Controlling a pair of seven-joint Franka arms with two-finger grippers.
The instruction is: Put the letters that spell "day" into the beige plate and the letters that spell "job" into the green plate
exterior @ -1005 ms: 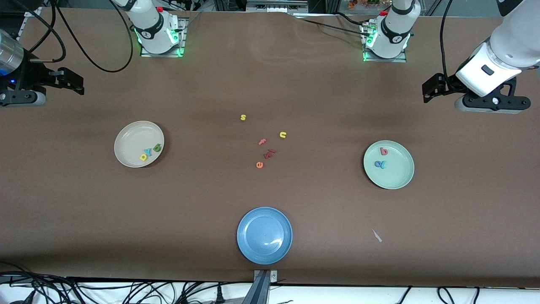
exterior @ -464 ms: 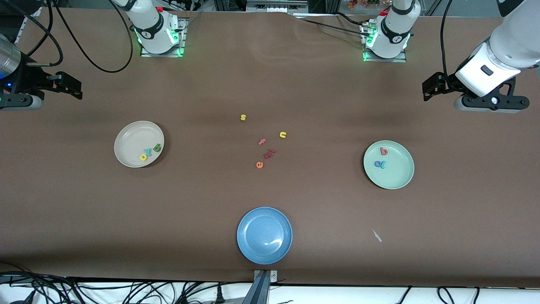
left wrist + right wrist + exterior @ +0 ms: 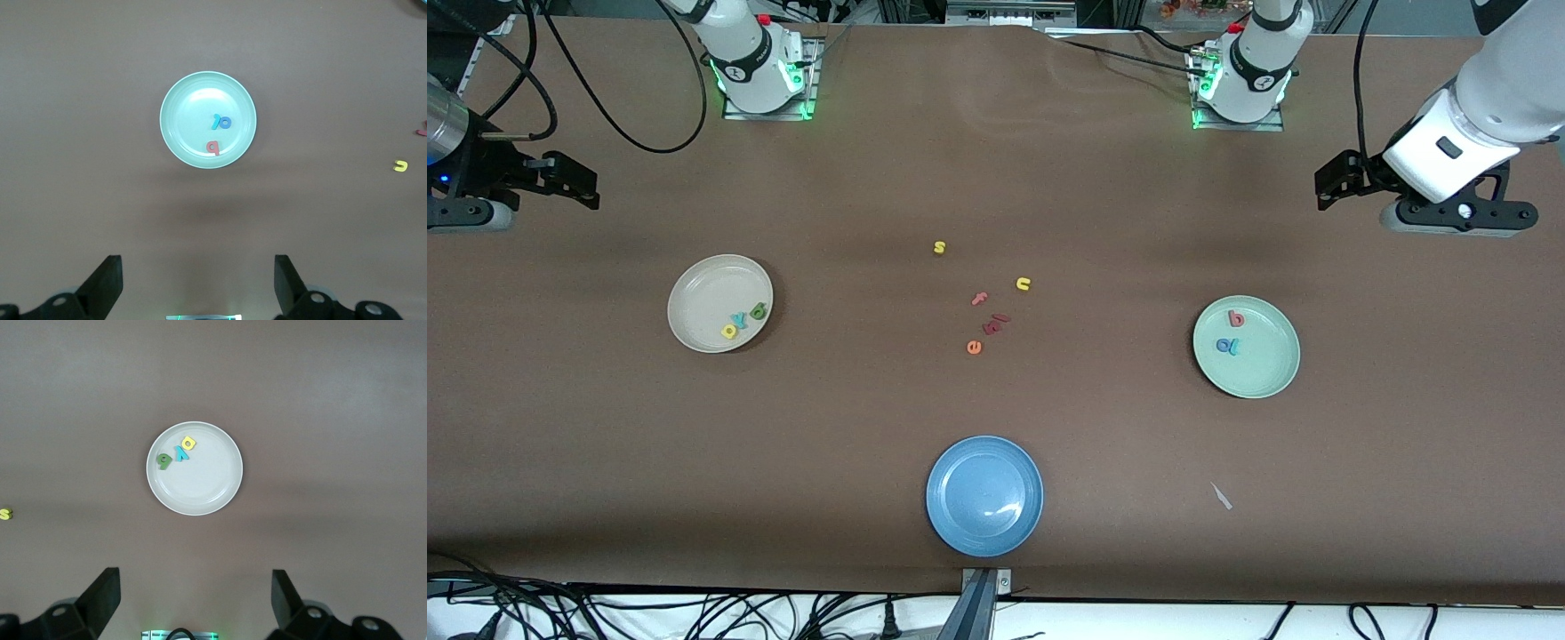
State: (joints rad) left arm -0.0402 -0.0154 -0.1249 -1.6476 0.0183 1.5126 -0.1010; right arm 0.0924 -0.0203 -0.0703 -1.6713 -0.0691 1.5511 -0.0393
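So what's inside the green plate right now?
The green plate holds a pink b, a blue o and a teal j touching it. Nothing covers them.

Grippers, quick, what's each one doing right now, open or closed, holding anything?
Left gripper: open, empty, up over bare table near the green plate.
Right gripper: open, empty, near the beige plate.

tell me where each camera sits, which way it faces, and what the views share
Front view: high across the table, facing the robots; shows both bases, the left gripper and right gripper raised at the table's ends.
Left wrist view: on the left wrist, looking down at the green plate; its open fingers show.
Right wrist view: on the right wrist, looking down at the beige plate; its open fingers show.
Shared: each plate appears in the front view too.
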